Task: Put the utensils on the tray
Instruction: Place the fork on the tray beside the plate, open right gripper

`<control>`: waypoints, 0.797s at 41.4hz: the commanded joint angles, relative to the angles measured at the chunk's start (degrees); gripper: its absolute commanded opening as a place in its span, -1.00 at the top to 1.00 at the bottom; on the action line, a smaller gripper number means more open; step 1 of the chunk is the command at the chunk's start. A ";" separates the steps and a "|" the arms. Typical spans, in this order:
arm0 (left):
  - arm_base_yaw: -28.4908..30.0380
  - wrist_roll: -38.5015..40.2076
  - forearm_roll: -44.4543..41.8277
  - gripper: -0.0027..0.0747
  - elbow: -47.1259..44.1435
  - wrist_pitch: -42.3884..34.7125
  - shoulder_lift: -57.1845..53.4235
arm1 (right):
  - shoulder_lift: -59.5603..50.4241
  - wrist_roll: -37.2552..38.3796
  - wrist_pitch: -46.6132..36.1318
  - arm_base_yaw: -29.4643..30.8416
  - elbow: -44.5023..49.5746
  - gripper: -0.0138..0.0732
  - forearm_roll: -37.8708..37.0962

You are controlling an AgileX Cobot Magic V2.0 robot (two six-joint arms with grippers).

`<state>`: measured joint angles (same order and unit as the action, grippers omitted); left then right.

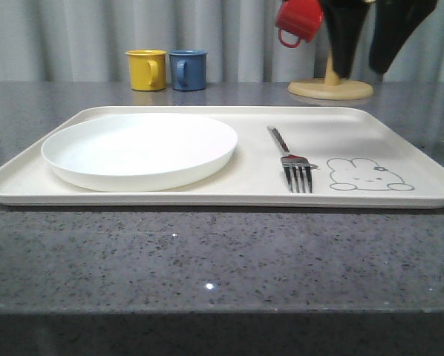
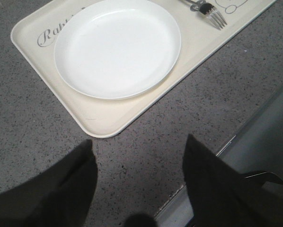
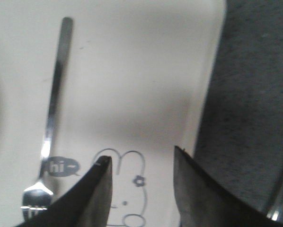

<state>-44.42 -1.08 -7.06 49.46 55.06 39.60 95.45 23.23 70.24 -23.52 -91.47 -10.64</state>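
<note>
**A:** How does the right gripper (image 3: 140, 163) stand?

**B:** Its two dark fingers (image 3: 96, 198) are spread with a clear gap between them and nothing held. In the front view the right gripper (image 1: 363, 70) hangs high above the far right part of the table, tips pointing down, well clear of the tray.

**A:** And what lies under those jaws?

**B:** The rabbit drawing (image 3: 127, 189) on the tray (image 3: 146, 71) sits right in the gap. The fork (image 3: 49, 137) lies just beside it, flat on the tray, apart from both fingers. Its tines are next to a small grey "hi" bubble (image 3: 63, 166).

**A:** The left gripper (image 2: 139, 146)?

**B:** Also parted and empty, its fingers (image 2: 66, 189) hovering over bare grey countertop (image 2: 203, 94) just off the tray's corner. A white plate (image 2: 118, 47) rests on the tray beyond, with "Rabbit" lettering (image 2: 54, 33) beside it.

**A:** Where is the fork from the front?

**B:** The fork (image 1: 290, 159) lies on the cream tray (image 1: 207, 199), between the plate (image 1: 140, 150) and the rabbit drawing (image 1: 367, 176), tines toward the camera, handle pointing away.

**A:** Anything further back?

**B:** A yellow cup (image 1: 146, 70) and a blue cup (image 1: 188, 70) stand side by side behind the tray. A red cup (image 1: 298, 22) hangs on a wooden stand (image 1: 330, 87) at the right.
</note>
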 commanded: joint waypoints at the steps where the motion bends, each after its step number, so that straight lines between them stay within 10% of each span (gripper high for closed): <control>1: -0.39 0.34 -0.45 -0.07 1.35 -3.67 0.05 | -4.28 -2.69 5.95 4.62 0.05 -0.10 -2.20; 19: -0.39 0.34 -0.45 -0.07 1.35 -3.67 0.05 | -3.46 -13.30 1.66 27.02 9.04 -0.10 9.56; 33: -0.39 0.34 -0.45 -0.07 1.35 -3.67 0.05 | 1.62 -16.07 0.29 28.81 9.13 -0.10 12.42</control>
<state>-44.42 -1.08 -7.06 49.46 55.06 39.60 98.60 8.00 70.39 4.92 -81.24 1.58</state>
